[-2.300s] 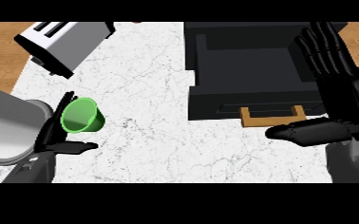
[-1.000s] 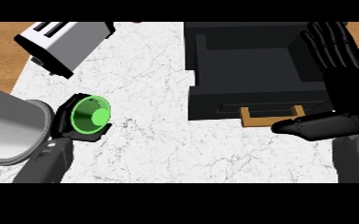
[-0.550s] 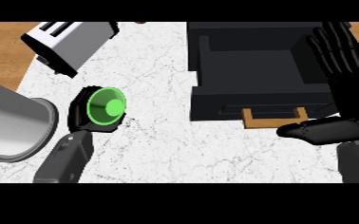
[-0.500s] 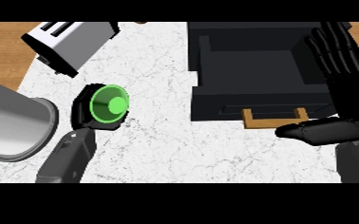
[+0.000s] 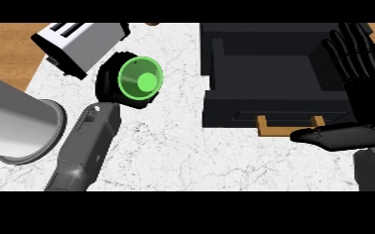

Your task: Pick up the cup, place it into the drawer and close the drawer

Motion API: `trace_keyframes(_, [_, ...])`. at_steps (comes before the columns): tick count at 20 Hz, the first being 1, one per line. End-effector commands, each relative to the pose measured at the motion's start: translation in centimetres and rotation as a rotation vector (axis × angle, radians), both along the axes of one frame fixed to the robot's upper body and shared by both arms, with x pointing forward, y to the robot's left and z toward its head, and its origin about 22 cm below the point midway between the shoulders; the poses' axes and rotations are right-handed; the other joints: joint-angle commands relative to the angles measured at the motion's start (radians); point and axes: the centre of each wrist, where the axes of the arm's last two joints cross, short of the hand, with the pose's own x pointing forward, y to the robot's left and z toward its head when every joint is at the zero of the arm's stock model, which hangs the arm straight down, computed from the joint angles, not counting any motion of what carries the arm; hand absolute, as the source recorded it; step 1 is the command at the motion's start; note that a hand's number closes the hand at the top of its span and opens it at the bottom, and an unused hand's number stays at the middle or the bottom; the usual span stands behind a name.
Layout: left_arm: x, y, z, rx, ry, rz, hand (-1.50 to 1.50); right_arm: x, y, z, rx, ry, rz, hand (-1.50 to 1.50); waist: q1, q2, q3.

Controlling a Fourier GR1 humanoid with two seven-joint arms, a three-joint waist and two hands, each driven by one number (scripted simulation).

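A green cup point(image 5: 141, 78) is held above the white marble counter point(image 5: 176, 148), its open mouth turned toward me. My left hand point(image 5: 111, 82) is curled round it from behind, at the end of the grey forearm that rises from the lower left. The open black drawer point(image 5: 275, 74) lies to the right of the cup, with a wooden handle point(image 5: 287, 127) at its front. My right hand point(image 5: 350, 59) stands at the right edge with fingers straight and upright, over the drawer's right side, its thumb reaching left below the handle.
A silver toaster point(image 5: 79, 43) sits at the back left, just behind the cup. A large grey metal pot point(image 5: 22, 126) lies at the left edge beside my left forearm. Wooden floor shows at the far left.
My left hand has lifted the cup off the counter and carried it up and to the right, toward the drawer. The view has shifted slightly. My right hand has stayed in place.
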Motion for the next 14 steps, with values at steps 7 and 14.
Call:
trace_keyframes(7, [3.5,-9.3,13.9,0.075,-0.026,-0.104,1.50,0.8,-0.6,-0.6,0.003,0.003,-0.021,-1.50,0.000,-0.002,0.000])
trace_keyframes(14, [4.8,-15.2,20.6,0.134,0.018,-0.047,1.50,1.0,0.0,-1.0,0.011,-0.004,-0.004,-1.50,-0.034,0.008,0.000])
